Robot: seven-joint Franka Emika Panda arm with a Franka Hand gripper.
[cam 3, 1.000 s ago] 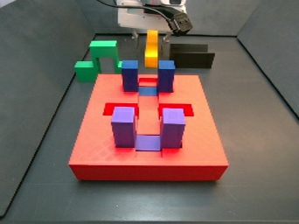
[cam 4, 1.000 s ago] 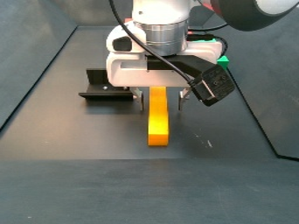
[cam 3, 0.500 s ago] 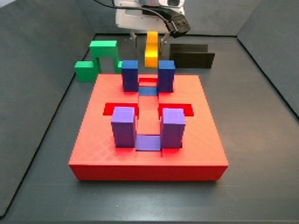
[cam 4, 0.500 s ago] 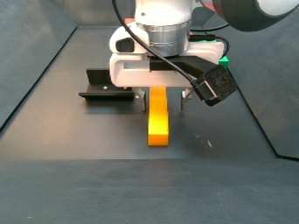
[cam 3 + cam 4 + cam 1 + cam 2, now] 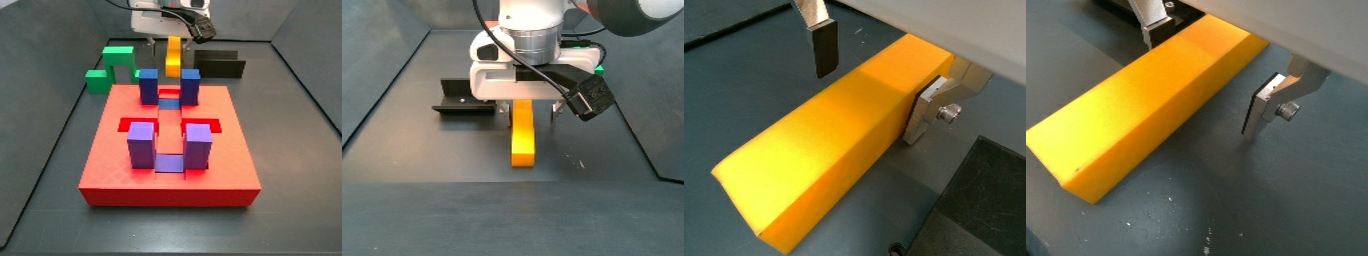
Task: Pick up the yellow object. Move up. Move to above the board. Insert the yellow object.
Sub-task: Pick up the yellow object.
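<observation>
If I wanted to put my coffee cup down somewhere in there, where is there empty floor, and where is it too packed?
Free: dark floor either side of the board and in front of it. Crowded: behind the board, where the green block, black block and the gripper around the yellow object cluster, the fixture just beside.

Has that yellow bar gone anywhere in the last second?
No. In a side view the yellow object, between the gripper's jaws, has stayed put relative to the fixture.
</observation>
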